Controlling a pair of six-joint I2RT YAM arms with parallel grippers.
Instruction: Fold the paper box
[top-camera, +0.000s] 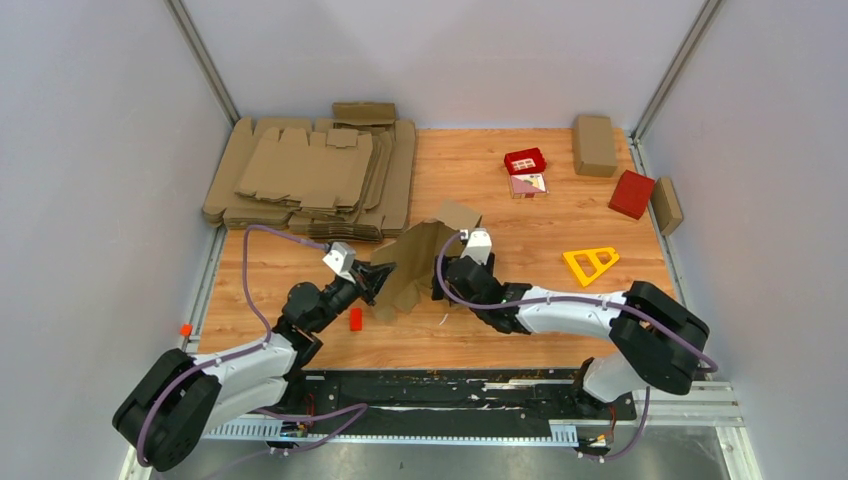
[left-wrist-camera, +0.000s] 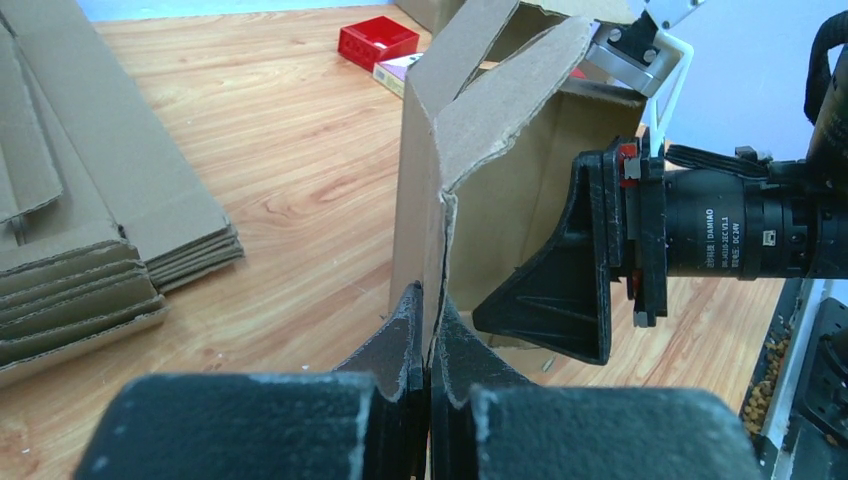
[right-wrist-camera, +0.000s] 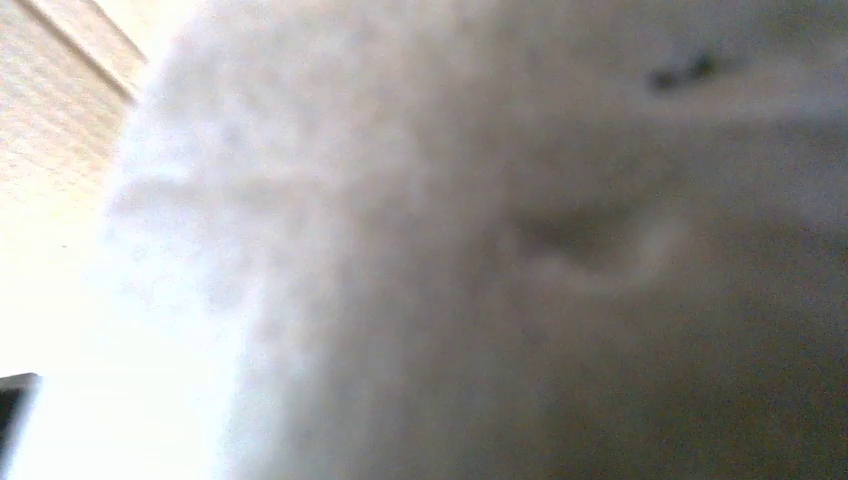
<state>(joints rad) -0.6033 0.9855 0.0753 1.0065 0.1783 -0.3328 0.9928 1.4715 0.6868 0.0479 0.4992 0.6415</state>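
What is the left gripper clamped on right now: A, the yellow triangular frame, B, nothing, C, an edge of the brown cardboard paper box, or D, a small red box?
C: in the left wrist view the left gripper has its two black fingers pressed together on the bottom edge of the half-opened brown cardboard paper box.

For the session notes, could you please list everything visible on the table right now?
paper box: one, brown, half-folded, centre, between the grippers
flat cardboard sheets: a stack, brown, far left
folded cartons: two, brown, far right
red boxes: two, far right
printed card: one, pinkish, beside a red box
triangular frame: one, yellow, right
small red block: one, near left arm
left gripper: shut on the paper box's edge
right gripper: at the box; jaw state unclear
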